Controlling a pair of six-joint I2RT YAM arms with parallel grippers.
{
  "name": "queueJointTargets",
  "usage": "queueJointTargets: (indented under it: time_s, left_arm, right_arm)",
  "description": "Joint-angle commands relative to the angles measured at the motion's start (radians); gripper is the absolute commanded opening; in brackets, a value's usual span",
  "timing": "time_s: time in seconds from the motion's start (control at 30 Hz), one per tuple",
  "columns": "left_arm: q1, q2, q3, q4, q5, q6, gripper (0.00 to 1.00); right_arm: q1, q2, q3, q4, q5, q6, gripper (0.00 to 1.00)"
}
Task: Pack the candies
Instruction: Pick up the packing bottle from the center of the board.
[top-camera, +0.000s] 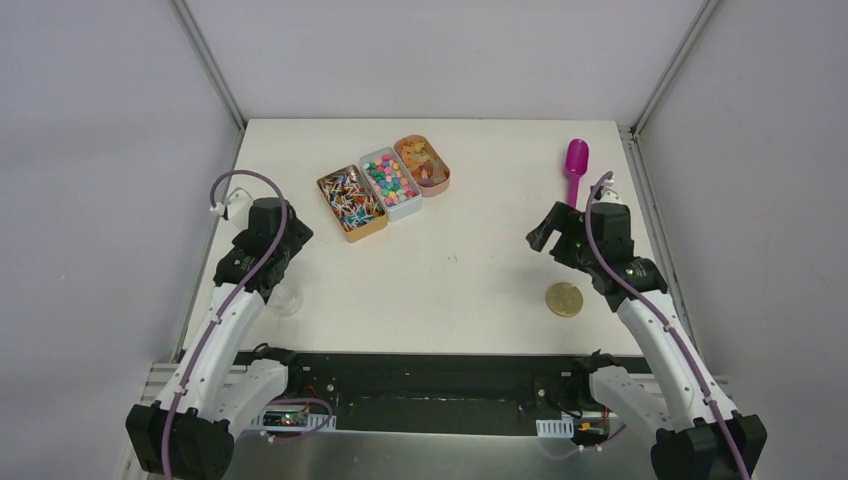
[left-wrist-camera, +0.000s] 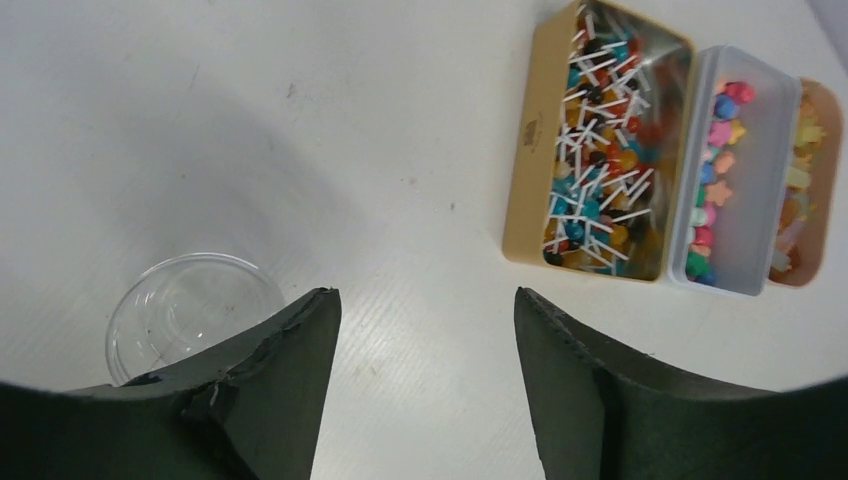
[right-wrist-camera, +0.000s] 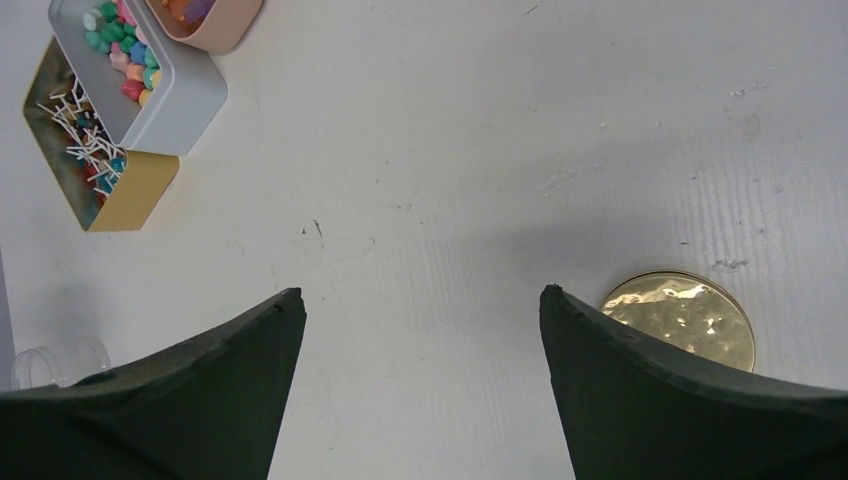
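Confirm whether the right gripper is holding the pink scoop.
No, the pink scoop lies on the table, and the right gripper stands open with nothing between its fingers.

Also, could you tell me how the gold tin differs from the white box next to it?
The gold tin is tan-gold; the white box is pale grey-white. The gold tin is packed with a jumble of stick candies, white sticks pointing every way; the white box holds small stickless candies, some star-shaped, in pastel colours. Both are open, rounded rectangles lying side by side.
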Motion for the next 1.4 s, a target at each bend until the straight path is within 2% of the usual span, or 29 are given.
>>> queueJointTargets:
  time_s: [0.0, 0.17, 0.37, 0.57, 0.8, 0.9, 0.93, 1.13, 1.37]
  left_arm:
    - [0.000, 0.053, -0.045, -0.032, -0.042, -0.097, 0.63]
    - [0.001, 0.103, -0.092, -0.052, -0.089, -0.174, 0.61]
    - [0.002, 0.125, -0.164, -0.049, -0.147, -0.240, 0.64]
    - [0.003, 0.170, -0.181, -0.006, -0.141, -0.232, 0.53]
    - [0.002, 0.197, -0.175, 0.037, -0.106, -0.182, 0.35]
    - [0.002, 0.200, -0.166, 0.070, -0.061, -0.121, 0.03]
    - [0.002, 0.202, -0.159, 0.079, -0.040, -0.099, 0.00]
    - [-0.031, 0.227, -0.070, 0.088, 0.083, 0.027, 0.00]
    - [-0.206, 0.250, 0.087, 0.094, 0.167, 0.192, 0.00]
  right_arm:
    - [-0.002, -0.042, -0.001, 0.044, -0.025, -0.062, 0.89]
    - [-0.002, -0.071, -0.008, 0.035, -0.025, -0.077, 0.90]
    - [-0.002, -0.090, -0.009, 0.027, -0.015, -0.100, 0.91]
    - [-0.002, -0.106, -0.013, 0.028, -0.018, -0.112, 0.91]
    - [-0.002, -0.114, -0.019, 0.030, -0.016, -0.114, 0.91]
    - [-0.002, -0.115, -0.020, 0.031, -0.017, -0.114, 0.91]
    - [-0.002, -0.114, -0.022, 0.032, -0.016, -0.112, 0.91]
    - [-0.002, -0.108, -0.013, 0.034, -0.012, -0.111, 0.91]
    - [-0.002, -0.114, -0.001, 0.034, 0.007, -0.093, 0.91]
